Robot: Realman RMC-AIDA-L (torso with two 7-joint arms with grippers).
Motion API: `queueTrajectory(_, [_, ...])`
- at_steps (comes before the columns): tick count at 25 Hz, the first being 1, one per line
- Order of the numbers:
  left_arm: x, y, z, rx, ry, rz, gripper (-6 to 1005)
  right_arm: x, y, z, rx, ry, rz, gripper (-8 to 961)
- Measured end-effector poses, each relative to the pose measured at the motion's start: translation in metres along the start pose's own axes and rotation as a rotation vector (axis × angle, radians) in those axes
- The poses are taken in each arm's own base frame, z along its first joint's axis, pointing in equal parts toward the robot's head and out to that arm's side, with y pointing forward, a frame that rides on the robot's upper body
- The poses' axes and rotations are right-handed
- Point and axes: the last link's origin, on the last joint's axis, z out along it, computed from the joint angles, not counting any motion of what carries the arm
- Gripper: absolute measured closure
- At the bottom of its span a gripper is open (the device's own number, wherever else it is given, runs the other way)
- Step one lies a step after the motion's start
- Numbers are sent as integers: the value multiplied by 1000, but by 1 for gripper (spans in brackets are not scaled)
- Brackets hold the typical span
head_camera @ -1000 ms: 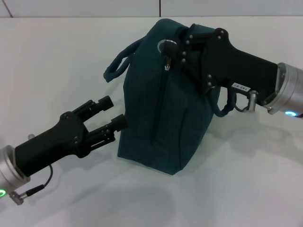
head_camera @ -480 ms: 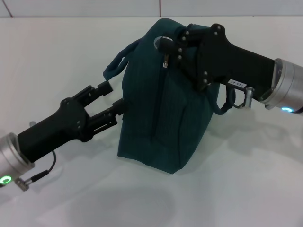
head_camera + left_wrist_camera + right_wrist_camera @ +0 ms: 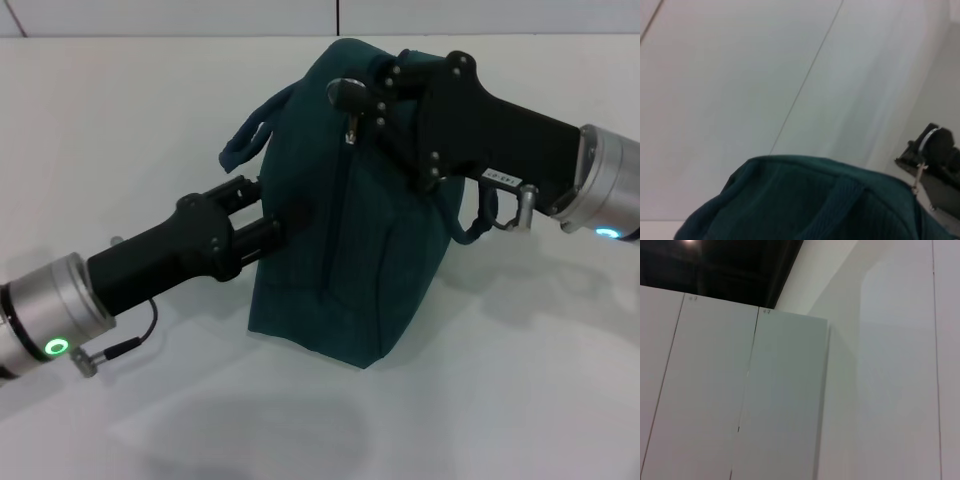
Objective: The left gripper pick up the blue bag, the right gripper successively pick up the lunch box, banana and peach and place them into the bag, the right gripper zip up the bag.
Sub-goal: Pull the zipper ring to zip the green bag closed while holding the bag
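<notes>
The blue bag (image 3: pixel 345 215) stands upright in the middle of the head view on the white worktop (image 3: pixel 520 400), its top closed and one loop handle (image 3: pixel 250 135) sticking out toward the upper left. The left hand (image 3: pixel 280 215) reaches in from the lower left of the frame, its two fingers spread apart on either side of the bag's left side wall, gripping nothing visible. The right hand (image 3: pixel 365 100) comes in from the right edge and sits at the top of the bag, its fingers closed on the metal zip pull (image 3: pixel 350 125) near the bag's upper seam. In the left wrist view the bag's top (image 3: pixel 810 200) fills the lower part of the frame, with the right hand (image 3: pixel 927 160) at the right edge.
</notes>
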Motion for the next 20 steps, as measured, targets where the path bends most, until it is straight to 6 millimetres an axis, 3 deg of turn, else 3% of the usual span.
queueTrajectory(3, [-1, -2, 0, 16, 1, 9, 307, 1, 1, -2, 4, 2, 3, 936])
queueTrajectory(9, [-1, -2, -1, 23, 11, 10, 507, 3, 3, -4, 5, 9, 11, 936])
queueTrajectory(14, [0, -1, 0, 16, 9, 11, 773, 4, 4, -5, 3, 10, 14, 936])
queueTrajectory(20, [0, 1, 1, -3, 4, 12, 821, 3, 5, -6, 9, 2, 18, 936])
